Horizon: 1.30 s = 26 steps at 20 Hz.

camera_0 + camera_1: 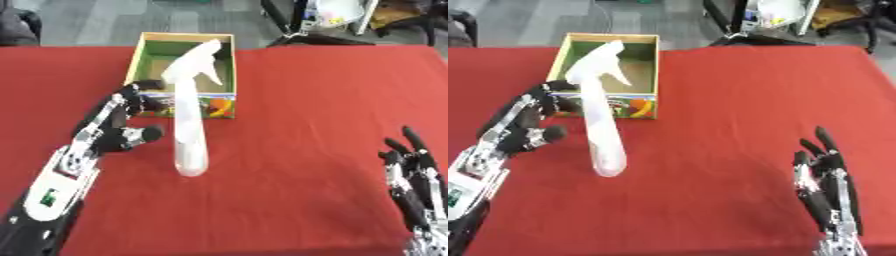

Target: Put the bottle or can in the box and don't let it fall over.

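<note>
A tall white spray bottle [190, 135] stands upright on the red table [315, 120], just in front of the box. Its trigger head overlaps the box in both views. The open cardboard box [137, 56] has a green inside and a colourful printed front, and sits at the table's far middle. My left hand [112, 129] is just left of the bottle, fingers relaxed and slightly bent, thumb pointing at the bottle with a small gap showing. My right hand [826, 187] rests open at the lower right, fingers up, far from the bottle.
Beyond the table's far edge is grey floor with black equipment legs [289, 25] at the upper right. Red tabletop stretches between the bottle and my right hand.
</note>
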Tool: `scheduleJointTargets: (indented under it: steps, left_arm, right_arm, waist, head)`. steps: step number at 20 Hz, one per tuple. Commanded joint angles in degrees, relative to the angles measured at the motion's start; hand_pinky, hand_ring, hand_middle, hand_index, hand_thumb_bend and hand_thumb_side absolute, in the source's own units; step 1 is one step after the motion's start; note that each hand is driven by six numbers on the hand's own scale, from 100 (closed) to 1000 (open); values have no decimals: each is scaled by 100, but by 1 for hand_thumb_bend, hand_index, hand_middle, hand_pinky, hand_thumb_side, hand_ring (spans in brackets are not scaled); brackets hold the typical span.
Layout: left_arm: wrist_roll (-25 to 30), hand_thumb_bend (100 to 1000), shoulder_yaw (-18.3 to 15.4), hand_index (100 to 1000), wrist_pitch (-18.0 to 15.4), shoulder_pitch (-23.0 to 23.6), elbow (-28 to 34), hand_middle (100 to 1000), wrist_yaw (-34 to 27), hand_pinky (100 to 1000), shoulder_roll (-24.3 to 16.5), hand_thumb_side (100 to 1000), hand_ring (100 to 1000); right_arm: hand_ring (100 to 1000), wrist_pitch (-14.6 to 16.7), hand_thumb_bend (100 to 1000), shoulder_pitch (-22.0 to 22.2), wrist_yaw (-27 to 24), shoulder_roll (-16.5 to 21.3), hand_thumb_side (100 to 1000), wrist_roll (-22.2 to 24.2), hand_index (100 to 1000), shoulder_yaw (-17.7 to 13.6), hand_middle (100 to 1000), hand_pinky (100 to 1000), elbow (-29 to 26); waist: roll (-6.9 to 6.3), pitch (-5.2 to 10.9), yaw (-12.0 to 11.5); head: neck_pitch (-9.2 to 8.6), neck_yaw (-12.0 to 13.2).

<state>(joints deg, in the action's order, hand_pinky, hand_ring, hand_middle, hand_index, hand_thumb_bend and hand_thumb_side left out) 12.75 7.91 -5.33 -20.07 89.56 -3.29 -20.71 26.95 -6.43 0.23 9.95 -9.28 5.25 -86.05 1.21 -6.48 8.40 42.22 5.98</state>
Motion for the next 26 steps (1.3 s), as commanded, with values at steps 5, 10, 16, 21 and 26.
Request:
scheduleJointTargets:
  steps: [5, 10, 16, 21, 26]
  left_arm:
    - [-100, 933, 73, 858, -8, -344, -395, 828, 172, 824, 46, 542, 734]
    - [-76, 929, 146, 859, -20, -462, -628, 833, 246, 824, 109, 544, 737]
    - [160, 923, 260, 861, -85, -533, -758, 831, 277, 818, 133, 553, 718]
    - [390, 928, 331, 859, -148, -522, -852, 828, 271, 817, 147, 557, 718]
    - [517, 929, 407, 859, -209, -565, -976, 823, 270, 818, 212, 557, 720]
  right_arm:
    - [889, 13, 100, -47, -18, 114, 470, 34, 947, 6, 1000, 790, -113]
    - [889, 12, 100, -50, -20, 112, 470, 38, 947, 10, 1000, 790, -111]
    - [889, 10, 100, -52, -22, 110, 470, 43, 947, 12, 1000, 790, -113]
    - [889, 9, 100, -52, -22, 111, 470, 45, 947, 11, 1000, 790, -114]
    - [889, 8, 100, -52, -24, 108, 470, 48, 947, 16, 1000, 790, -116]
  waist:
    - [-4, 97, 32]
    - [-1, 99, 46]
    - [7, 104, 57]
    - [7, 104, 56]
    - [13, 103, 61]
  head:
    - [38, 21]
    - [46, 29]
    - [49, 36]
    - [55, 34]
    - [55, 46]
